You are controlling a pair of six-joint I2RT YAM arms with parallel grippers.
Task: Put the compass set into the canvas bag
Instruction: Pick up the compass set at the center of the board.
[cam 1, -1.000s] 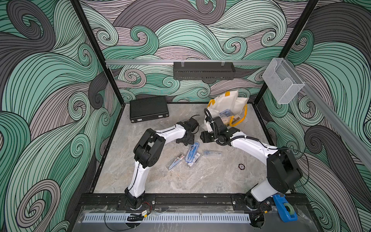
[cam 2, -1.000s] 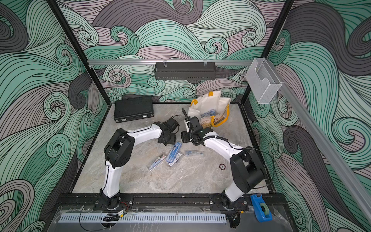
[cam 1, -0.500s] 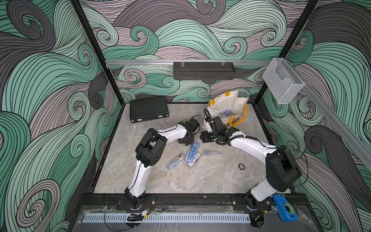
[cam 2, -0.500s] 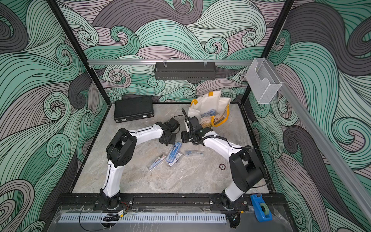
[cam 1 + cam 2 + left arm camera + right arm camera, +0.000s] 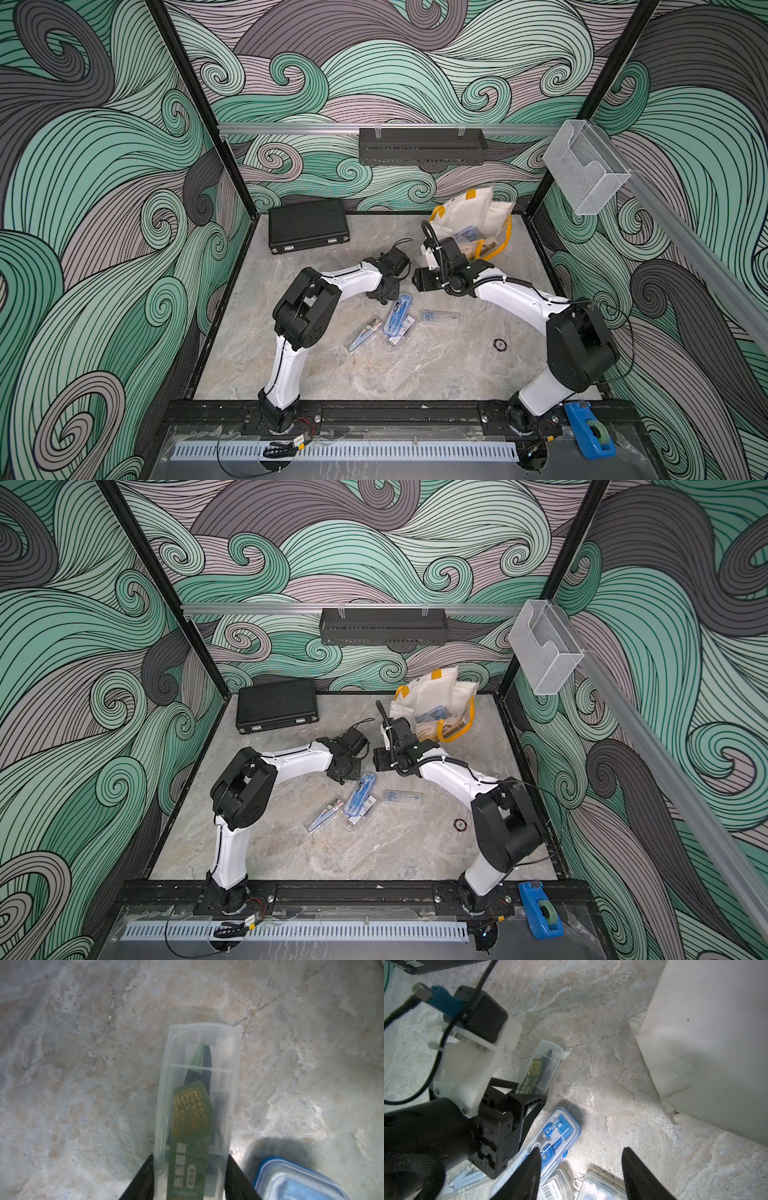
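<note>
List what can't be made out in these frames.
Left gripper: both top views hide its fingers under its own wrist.
Clear case: left wrist view's edge cuts off the gripped end; label print blurred.
Blue case: cut off by left wrist view's corner.
Bag: in both top views its folds hide most contents.
Ring: too small in both top views to identify.

Change noted: closure of the left gripper [image 5: 190, 1157].
Its jaws, standing well apart a second earlier, have drawn in. They now press against both long sides of the clear rectangular plastic compass-set case with a green printed insert [image 5: 199, 1076], gripping it at the end nearest the wrist camera.
</note>
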